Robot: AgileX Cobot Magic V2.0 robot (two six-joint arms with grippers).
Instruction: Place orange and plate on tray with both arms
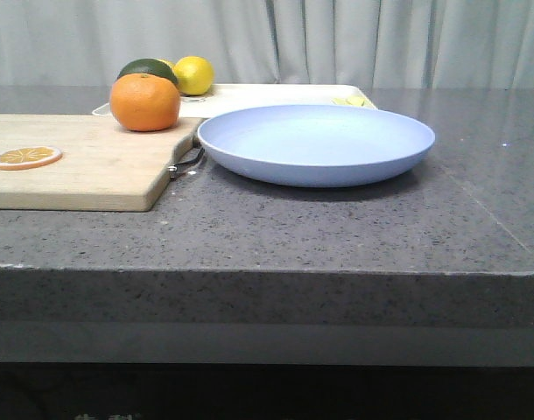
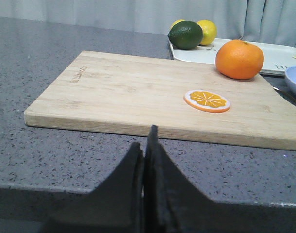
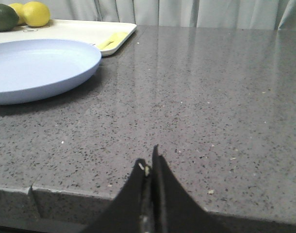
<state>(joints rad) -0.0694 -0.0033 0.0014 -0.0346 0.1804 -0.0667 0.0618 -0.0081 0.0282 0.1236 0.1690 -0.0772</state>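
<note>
Both claws, left claw (image 2: 144,145) and right claw (image 3: 150,167), sit pressed together at your counter (image 1: 337,236) edge; orange (image 1: 144,101) and plate (image 1: 316,143) lie ahead, off the tray (image 1: 276,94).

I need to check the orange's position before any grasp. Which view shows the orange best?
The left wrist view: the orange sits whole on the cutting board, seen slightly from above. The front view shows it whole too, but lower and flatter. The right wrist view misses it entirely.

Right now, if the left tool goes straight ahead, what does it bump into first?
Probably the near edge of the wooden cutting board. The shut left tool points straight at it, with only bare counter between; depth is hard to judge.
</note>
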